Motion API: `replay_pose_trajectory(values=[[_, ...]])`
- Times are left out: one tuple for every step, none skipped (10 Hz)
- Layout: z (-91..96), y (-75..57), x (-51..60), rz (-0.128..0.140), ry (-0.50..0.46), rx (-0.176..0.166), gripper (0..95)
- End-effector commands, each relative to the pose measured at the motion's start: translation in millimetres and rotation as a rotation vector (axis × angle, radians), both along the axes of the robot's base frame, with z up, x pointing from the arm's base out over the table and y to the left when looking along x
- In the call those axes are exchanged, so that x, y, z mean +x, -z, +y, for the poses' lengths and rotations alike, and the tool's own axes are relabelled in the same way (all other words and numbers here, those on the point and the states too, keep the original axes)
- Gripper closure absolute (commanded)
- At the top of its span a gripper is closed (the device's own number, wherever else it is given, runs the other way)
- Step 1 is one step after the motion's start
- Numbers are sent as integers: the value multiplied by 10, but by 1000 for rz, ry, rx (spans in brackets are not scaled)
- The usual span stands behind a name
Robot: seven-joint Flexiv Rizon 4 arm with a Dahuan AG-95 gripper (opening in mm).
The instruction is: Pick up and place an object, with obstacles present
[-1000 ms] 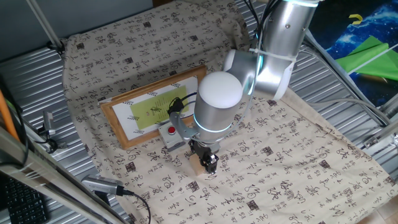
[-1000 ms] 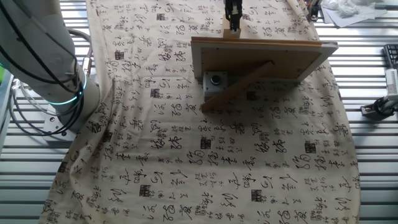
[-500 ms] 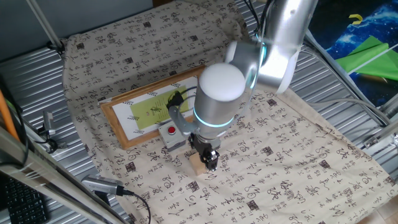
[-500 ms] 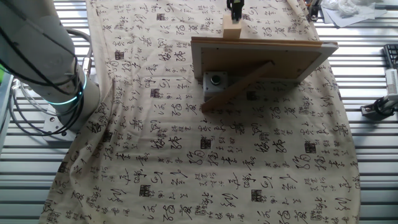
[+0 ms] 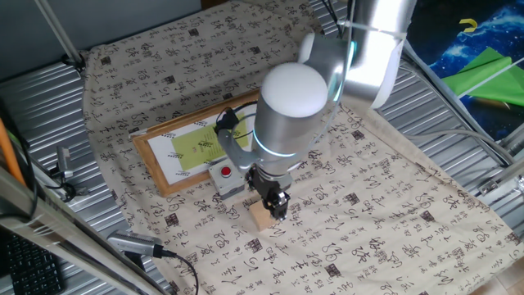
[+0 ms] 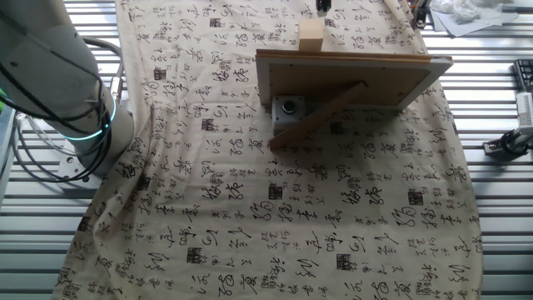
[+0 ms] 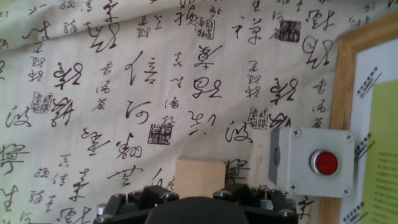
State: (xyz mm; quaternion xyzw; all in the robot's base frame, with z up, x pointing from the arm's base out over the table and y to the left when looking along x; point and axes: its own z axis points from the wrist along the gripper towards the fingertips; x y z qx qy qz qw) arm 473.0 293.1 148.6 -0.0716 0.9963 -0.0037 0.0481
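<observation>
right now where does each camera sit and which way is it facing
One fixed view: high, facing the front of the wooden picture frame; arm and gripper above the small tan wooden cube.
The other fixed view: high on the opposite side, facing the frame's back and prop; arm base at left, cube beyond the frame.
Hand view: on the hand, looking down at the calligraphy-print cloth; finger bases at the bottom edge.
All three show the cube; only the first fixed view and the hand view show the small grey box with a red button.

We see that the gripper [image 5: 277,206] has risen off the wooden cube [image 5: 261,215], which a second ago sat between its jaws. In the other fixed view the gripper has climbed almost out past the top edge, and the cube [image 6: 311,35] now shows whole.
</observation>
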Motion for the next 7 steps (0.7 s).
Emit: replay_pose_trajectory(values=[[-14, -33, 6, -5, -11, 3, 190], [-12, -38, 13, -6, -12, 5, 190], [-8, -48, 25, -8, -16, 7, 190], [-8, -51, 26, -3, -19, 9, 190], [-8, -51, 26, -2, -20, 9, 190], [-8, -49, 26, 1, -22, 10, 190], [-8, -49, 27, -2, -22, 11, 190]])
